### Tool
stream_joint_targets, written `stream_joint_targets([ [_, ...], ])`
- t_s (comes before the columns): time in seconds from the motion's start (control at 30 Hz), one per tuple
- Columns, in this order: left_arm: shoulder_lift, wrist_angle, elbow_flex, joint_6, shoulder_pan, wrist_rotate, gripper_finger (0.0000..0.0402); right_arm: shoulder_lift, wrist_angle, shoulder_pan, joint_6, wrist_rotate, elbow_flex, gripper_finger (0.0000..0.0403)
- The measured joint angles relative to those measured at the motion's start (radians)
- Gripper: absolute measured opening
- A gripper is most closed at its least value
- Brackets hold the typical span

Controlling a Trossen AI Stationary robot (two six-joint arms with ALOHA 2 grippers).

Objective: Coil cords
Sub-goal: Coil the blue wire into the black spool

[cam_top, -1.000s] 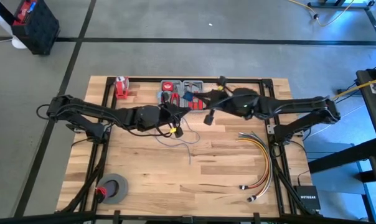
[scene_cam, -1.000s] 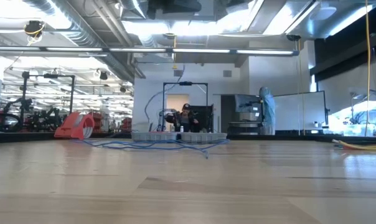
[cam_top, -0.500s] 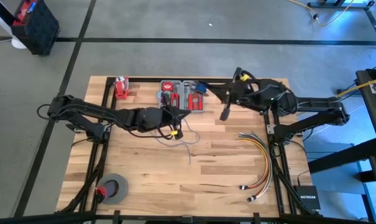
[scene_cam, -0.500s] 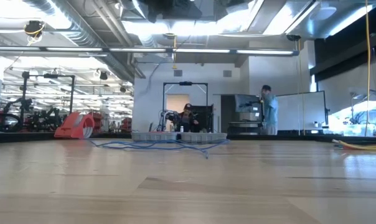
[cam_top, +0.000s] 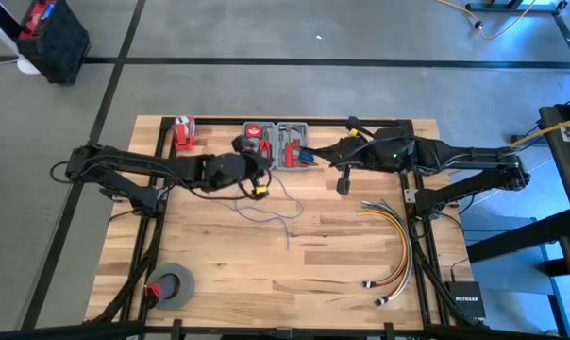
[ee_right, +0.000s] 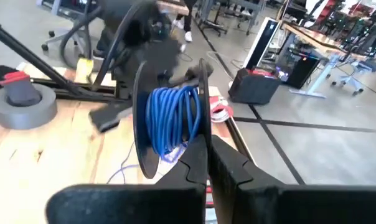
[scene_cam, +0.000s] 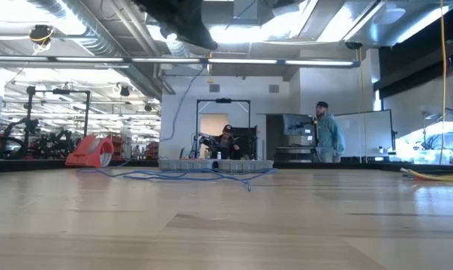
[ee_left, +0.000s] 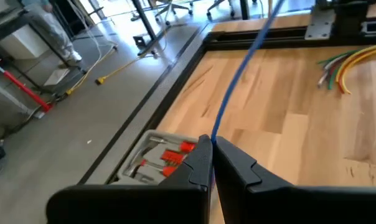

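Currently, cords [cam_top: 274,215] are seen loose on the wooden tabletop [cam_top: 294,274] near the back-centre. The left claw [ee_left: 211,163] is pinched shut on a blue strand just in front of the grey tray [cam_top: 280,146] of red tools. The right claw [ee_right: 206,167] is clamped on a black spool [ee_right: 172,121] wound with blue cord. The front tabletop is open between the grey tape roll [cam_top: 175,284] and the yellow-orange cables [cam_top: 395,247].

Two arms [cam_top: 134,168], one tape roll [cam_top: 176,284], one tool tray [cam_top: 277,144].
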Motion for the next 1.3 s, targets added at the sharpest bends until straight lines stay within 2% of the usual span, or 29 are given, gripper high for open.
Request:
stream_joint_targets([
  [0.23,-0.096,-0.033,0.001,-0.016,0.005,0.001,0.0005,0.049,-0.089,0.0,-0.019,0.07,-0.001,0.0005],
  [0.43,-0.169,-0.027,0.002,-0.022,-0.014,0.048,0.0005,0.156,-0.105,0.0,-0.062,0.135,-0.004,0.0005],
  [0.67,-0.168,0.006,0.003,-0.08,-0.023,0.089,0.0005,0.296,0.012,-0.001,-0.096,0.346,-0.004,0.0005],
  [0.77,-0.141,0.035,0.003,-0.093,-0.032,0.105,0.0005,0.345,0.102,-0.001,-0.138,0.399,-0.004,0.0005],
  [0.93,-0.07,0.096,0.003,-0.093,-0.051,0.107,0.0005,0.396,0.245,-0.001,-0.168,0.403,-0.005,0.0005],
  [1.17,0.002,0.131,0.003,-0.101,-0.083,0.106,0.0005,0.391,0.355,0.0,-0.189,0.4,-0.006,0.0005],
  [1.3,0.021,0.179,0.005,-0.074,-0.093,0.091,0.0005,0.38,0.415,0.001,-0.195,0.349,0.004,0.0005],
])
